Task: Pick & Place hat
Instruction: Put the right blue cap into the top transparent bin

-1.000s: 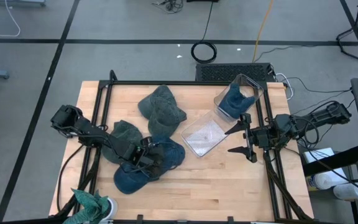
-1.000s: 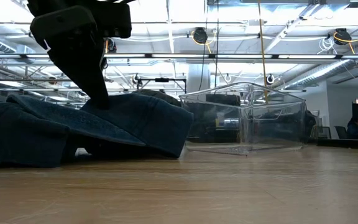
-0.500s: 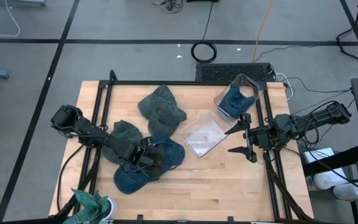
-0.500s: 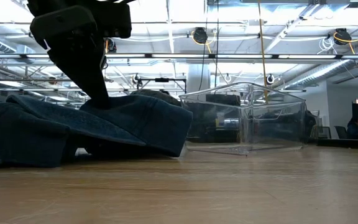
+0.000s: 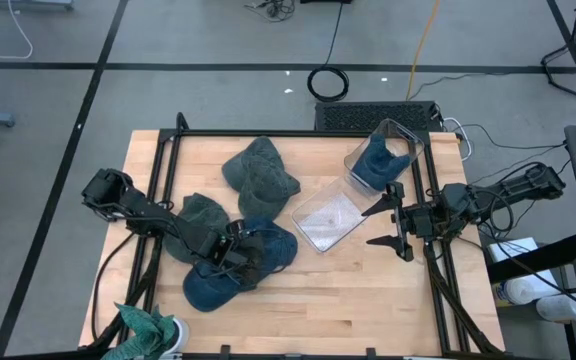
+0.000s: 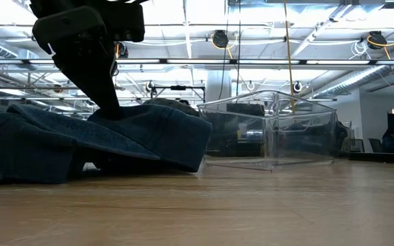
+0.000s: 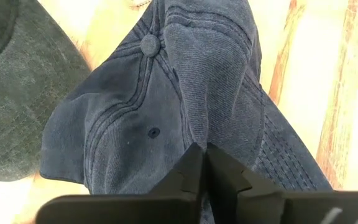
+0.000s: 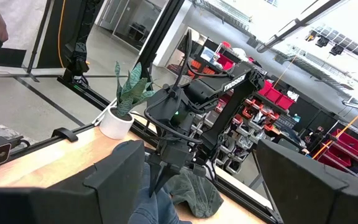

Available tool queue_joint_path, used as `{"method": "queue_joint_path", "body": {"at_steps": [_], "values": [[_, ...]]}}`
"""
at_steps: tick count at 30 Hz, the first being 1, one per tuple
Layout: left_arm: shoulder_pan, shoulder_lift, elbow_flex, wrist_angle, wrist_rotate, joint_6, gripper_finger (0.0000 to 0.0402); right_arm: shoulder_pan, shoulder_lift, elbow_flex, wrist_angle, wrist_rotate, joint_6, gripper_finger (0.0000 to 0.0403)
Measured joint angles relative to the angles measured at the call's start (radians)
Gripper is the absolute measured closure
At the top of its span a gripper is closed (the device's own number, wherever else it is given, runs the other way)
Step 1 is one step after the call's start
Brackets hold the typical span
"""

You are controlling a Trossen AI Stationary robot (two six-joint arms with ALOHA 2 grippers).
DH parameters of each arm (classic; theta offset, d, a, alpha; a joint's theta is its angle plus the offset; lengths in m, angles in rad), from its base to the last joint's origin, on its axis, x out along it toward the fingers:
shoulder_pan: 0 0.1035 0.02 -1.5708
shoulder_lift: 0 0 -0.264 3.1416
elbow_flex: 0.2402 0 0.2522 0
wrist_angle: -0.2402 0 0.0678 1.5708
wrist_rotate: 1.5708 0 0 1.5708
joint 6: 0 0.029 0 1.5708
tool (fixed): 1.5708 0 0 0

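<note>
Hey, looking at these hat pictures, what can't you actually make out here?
- High view: the left gripper tips are lost against the dark blue hat; the arm covers part of it.
- Left wrist view: fingers are shut on the blue hat, but how much fabric they pinch is hidden.
- Low view: the blue hat blocks the hats behind it.
- Clear container: what the blue item inside is cannot be told.

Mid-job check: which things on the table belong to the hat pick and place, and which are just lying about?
In the job:
- blue hat, pinched by the shut left gripper
- clear bin with a hat already inside
- grey-green hats, likely next

Lying about:
- flat clear lid
- potted plant
- right gripper, open and waiting at the table's right edge
</note>
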Motion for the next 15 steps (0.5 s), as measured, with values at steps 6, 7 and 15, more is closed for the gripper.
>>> {"method": "queue_joint_path", "body": {"at_steps": [6,7,15], "values": [[0.000,0.000,0.000,0.000,0.000,0.000,0.0373,0.000,0.000,0.000,0.000,0.000,0.000,0.0106],[0.000,0.000,0.000,0.000,-0.001,0.000,0.0377,0.000,0.000,0.000,0.000,0.000,0.000,0.0106],[0.000,0.000,0.000,0.000,0.000,-0.004,0.0383,0.000,0.000,0.000,0.001,0.000,0.000,0.0106]]}}
